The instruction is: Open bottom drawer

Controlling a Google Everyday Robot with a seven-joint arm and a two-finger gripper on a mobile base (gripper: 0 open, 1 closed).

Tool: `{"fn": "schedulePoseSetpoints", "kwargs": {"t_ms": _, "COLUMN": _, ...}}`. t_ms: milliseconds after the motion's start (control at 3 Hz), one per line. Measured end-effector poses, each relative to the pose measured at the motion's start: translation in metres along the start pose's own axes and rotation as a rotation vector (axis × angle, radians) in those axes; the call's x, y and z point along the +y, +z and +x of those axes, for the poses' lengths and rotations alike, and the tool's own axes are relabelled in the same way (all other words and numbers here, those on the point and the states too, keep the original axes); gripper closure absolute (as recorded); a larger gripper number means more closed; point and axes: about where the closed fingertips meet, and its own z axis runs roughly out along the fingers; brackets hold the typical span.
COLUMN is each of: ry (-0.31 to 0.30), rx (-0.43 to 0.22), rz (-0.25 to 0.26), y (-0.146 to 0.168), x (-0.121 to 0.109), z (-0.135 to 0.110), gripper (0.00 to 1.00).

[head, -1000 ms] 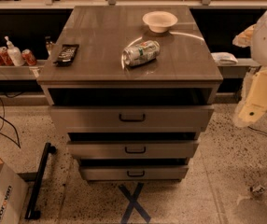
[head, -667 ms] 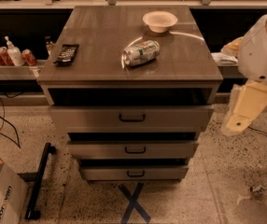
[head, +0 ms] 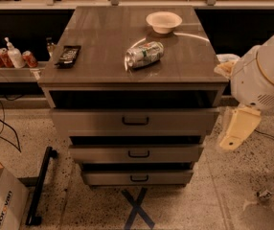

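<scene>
The cabinet has three grey-beige drawer fronts stacked below its top. The bottom drawer is the lowest and narrowest-looking front, with a small black pull handle at its centre and a dark gap above it. My arm comes in from the right edge as a large white joint. Its beige end with the gripper hangs to the right of the cabinet, level with the top and middle drawers and apart from them. It is well above and right of the bottom drawer's handle.
On the cabinet top lie a white bowl, a tipped green can and a black snack bar. Bottles stand on a shelf at left. On the floor are a cardboard box, a black bar, a blue tape X and a plastic bottle.
My arm has swung left and down, bringing its beige end closer to the cabinet's right side. The drawers and the things on top have not moved.
</scene>
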Motion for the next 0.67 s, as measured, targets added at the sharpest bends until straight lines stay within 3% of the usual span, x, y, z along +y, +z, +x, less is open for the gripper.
{"fn": "schedulePoseSetpoints", "kwargs": {"t_ms": 667, "ry": 0.0, "rx": -0.044, "rz": 0.001, "y": 0.0173, "x": -0.0001, "z": 0.0121, "gripper": 0.0}}
